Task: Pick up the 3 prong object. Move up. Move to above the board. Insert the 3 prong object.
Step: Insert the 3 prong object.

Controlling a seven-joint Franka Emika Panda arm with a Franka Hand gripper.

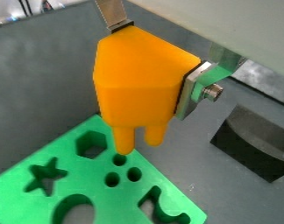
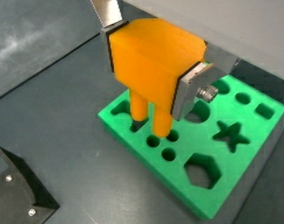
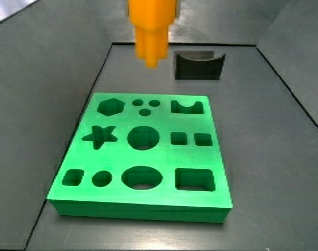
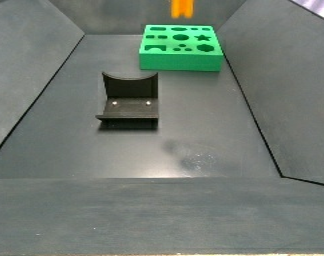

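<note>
3 prong object (image 1: 138, 83) is clamped in the end effector (image 1: 156, 61), silver fingers (image 1: 204, 83) closed on its flanks, held in the air over the far end of the board (image 3: 142, 162) with its legs pointing down; not yet in. Judging by both wrist views, the step in hand is the final line-up before insertion: centre the legs on the three small holes (image 3: 144, 103), keep the piece vertical, descend slowly and straight, release only when the legs are seated. Any yaw error will jam the legs on the board's top face. View by view, going left to right: a wrist view shows the leg tips hanging well above the three-hole cluster (image 1: 118, 173) beside the hexagon cut-out. Next wrist view shows the legs (image 2: 151, 114) well above the board near its edge, not touching it. A side view gives the full hole layout and the real height gap; fingers hidden there. Remaining side view shows the black fixture (image 4: 129, 98) on the floor, well apart from the board (image 4: 181, 48), and only the piece's lower tip (image 4: 184, 9) at the frame's top edge.
</note>
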